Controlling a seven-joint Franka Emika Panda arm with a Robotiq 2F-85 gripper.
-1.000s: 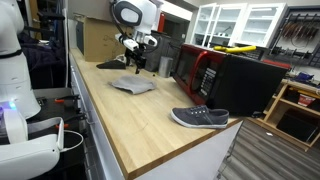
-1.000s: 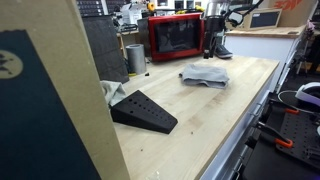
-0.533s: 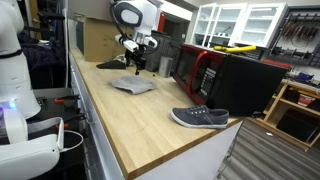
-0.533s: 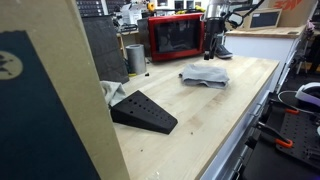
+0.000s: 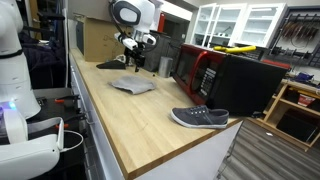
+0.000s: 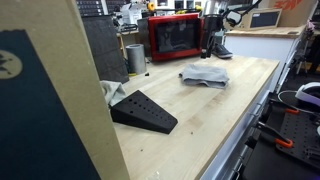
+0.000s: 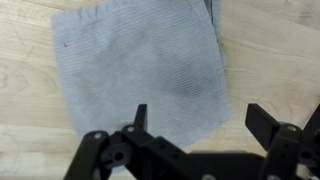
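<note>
A folded grey cloth [image 7: 140, 65] lies flat on the wooden table; it also shows in both exterior views [image 5: 133, 85] [image 6: 204, 75]. My gripper [image 7: 200, 118] hangs above the cloth with its fingers spread wide and nothing between them. In both exterior views the gripper [image 5: 135, 62] [image 6: 211, 47] is well above the cloth, not touching it.
A grey shoe [image 5: 199, 118] lies near the table's front edge. A red microwave [image 6: 176, 37] and a metal cup [image 6: 135, 58] stand at the back. A black wedge [image 6: 143, 110] sits on the table. A cardboard box [image 5: 97, 40] stands behind the arm.
</note>
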